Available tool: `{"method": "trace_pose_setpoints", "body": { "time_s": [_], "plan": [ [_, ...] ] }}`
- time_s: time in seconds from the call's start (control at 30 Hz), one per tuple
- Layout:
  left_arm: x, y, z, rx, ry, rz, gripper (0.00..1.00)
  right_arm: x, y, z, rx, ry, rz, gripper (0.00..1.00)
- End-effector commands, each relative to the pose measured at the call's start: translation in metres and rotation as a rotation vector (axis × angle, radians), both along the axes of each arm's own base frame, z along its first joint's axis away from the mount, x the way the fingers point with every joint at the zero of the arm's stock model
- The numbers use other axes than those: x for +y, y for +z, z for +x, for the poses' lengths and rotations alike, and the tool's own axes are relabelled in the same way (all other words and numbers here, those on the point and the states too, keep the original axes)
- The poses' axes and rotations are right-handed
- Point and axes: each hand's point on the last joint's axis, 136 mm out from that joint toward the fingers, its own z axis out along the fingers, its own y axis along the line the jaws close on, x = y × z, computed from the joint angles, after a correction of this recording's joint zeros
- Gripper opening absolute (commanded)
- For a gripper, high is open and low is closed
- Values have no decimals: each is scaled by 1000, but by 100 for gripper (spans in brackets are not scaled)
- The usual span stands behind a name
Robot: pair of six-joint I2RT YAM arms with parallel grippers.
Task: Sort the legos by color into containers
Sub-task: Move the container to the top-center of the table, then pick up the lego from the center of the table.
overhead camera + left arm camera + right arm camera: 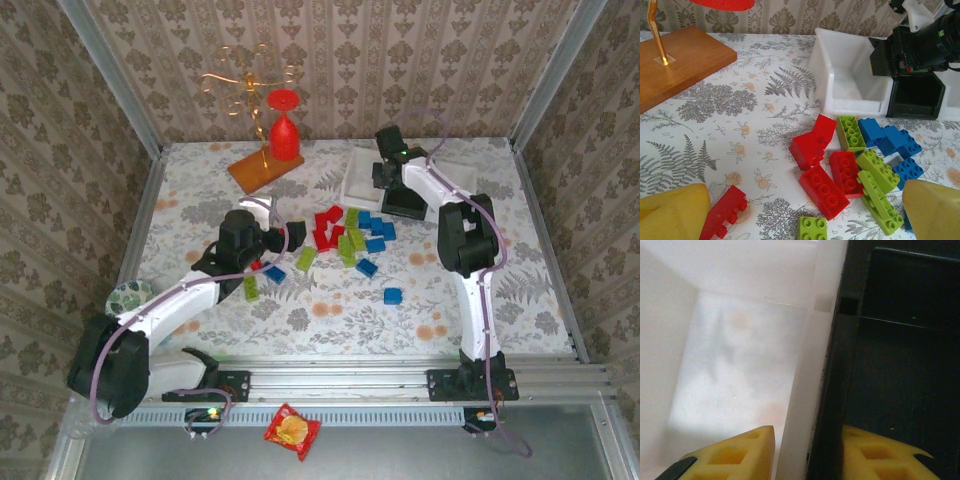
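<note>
The legos (826,190) lie in a loose heap of red, green and blue in the middle of the surface (730,130), with a few strays nearer my bases. The trays I can see into hold none of them. Just beyond the heap stand the containers: a white tray (740,355) and a black tray (905,370) side by side, walls touching.

My right gripper (807,452) straddles those two walls, one finger over each tray, part open and moving. I take this as a pass over the trays towards the blue bricks. The pinch should sit deep on the walls and the drag should go slow and level, or one tray may slip free or tip. I should also avoid ploughing into the blue bricks just in front of the black tray.

My left gripper (802,210) hangs to the left of the heap, fingers wide apart, holding nothing. The red brick at the heap's near edge looks the easiest first pick.
</note>
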Motion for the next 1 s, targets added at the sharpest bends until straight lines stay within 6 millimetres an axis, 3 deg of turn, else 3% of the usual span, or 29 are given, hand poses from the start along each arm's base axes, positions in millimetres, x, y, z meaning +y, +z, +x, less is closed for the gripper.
{"method": "trace_pose_setpoints", "body": {
  "time_s": [0.0, 0.13, 0.27, 0.37, 0.43, 0.57, 0.67, 0.97],
  "plan": [
    [4, 0, -5, -14, 7, 18, 100, 20, -2, -21, 44, 89, 10, 37],
    [5, -4, -5, -7, 9, 24, 100, 33, 11, -23, 19, 130, 38, 44],
    [3, -10, -7, 15, 0, 18, 100, 27, 54, -28, -50, 136, 23, 57],
    [4, -19, -11, 41, 1, 17, 100, 12, 79, -52, -101, 109, -11, 69],
    [5, -26, -13, 57, 0, 17, 100, 1, 81, -80, -115, 92, -29, 77],
    [2, -31, -16, 72, -21, 17, 100, -8, 62, -130, -96, 74, -15, 78],
    [-1, -31, -15, 69, -31, 25, 100, -2, 41, -152, -81, 86, 26, 78],
    [-11, -27, -14, 78, -56, -2, 100, -10, -7, -143, -40, 31, -28, 64]
  ]
}}
